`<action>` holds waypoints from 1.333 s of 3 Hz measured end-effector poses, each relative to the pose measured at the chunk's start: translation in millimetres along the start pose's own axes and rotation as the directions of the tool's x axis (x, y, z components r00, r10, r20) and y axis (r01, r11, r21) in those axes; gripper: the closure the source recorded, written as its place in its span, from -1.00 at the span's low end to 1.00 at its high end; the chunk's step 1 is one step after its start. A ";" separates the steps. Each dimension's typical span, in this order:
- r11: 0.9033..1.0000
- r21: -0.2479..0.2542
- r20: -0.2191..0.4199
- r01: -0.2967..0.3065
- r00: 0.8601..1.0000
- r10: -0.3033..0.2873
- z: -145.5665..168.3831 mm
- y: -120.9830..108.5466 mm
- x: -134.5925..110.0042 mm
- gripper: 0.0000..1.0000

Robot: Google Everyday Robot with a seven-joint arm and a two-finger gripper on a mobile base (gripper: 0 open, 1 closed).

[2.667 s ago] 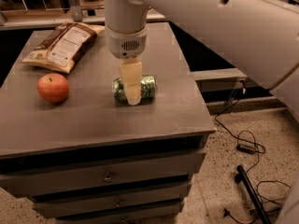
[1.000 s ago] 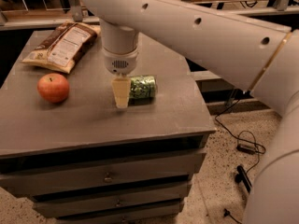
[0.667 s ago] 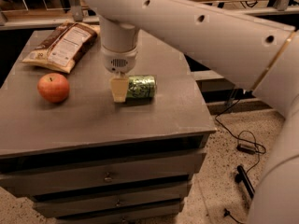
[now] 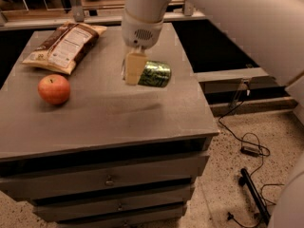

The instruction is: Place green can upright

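Note:
The green can (image 4: 156,74) lies sideways in the air, a little above the grey cabinet top (image 4: 109,122), and its shadow falls on the surface below it. My gripper (image 4: 133,76) hangs down from the white arm (image 4: 142,13) and is shut on the can's left end. A cream finger (image 4: 135,65) covers that end, so the silver top is hidden.
A red apple (image 4: 53,89) sits at the left of the cabinet top. A snack bag (image 4: 64,44) lies at the back left. Drawers (image 4: 109,179) are below the front edge. Cables (image 4: 247,146) and a dark bar (image 4: 254,194) lie on the floor at the right.
My gripper closed on the can's left end and raised it off the surface. The can now hangs on its side above its shadow. The apple and bag have not moved.

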State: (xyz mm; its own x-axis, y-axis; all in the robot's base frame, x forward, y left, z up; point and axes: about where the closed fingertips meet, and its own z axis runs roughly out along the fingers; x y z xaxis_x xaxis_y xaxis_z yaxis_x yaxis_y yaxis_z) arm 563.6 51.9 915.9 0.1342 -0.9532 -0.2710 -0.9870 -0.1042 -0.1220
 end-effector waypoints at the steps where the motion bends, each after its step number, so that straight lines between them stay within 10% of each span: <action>1: 0.999 0.028 0.130 0.015 0.991 -0.018 -36.3 -4.2 -26.7 1.00; 2: 1.000 0.021 0.170 0.019 0.985 -0.022 -31.4 -4.4 -25.4 1.00; 3: 0.999 0.020 0.355 0.043 0.934 -0.048 -24.8 -4.4 -33.4 1.00; 4: 0.996 0.076 0.636 0.040 0.768 -0.079 -18.4 -30.1 -32.7 1.00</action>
State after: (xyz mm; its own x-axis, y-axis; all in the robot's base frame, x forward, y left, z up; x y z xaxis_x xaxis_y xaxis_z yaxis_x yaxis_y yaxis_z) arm 587.4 80.9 946.0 0.2372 -0.5431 -0.8055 -0.9714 -0.1202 -0.2050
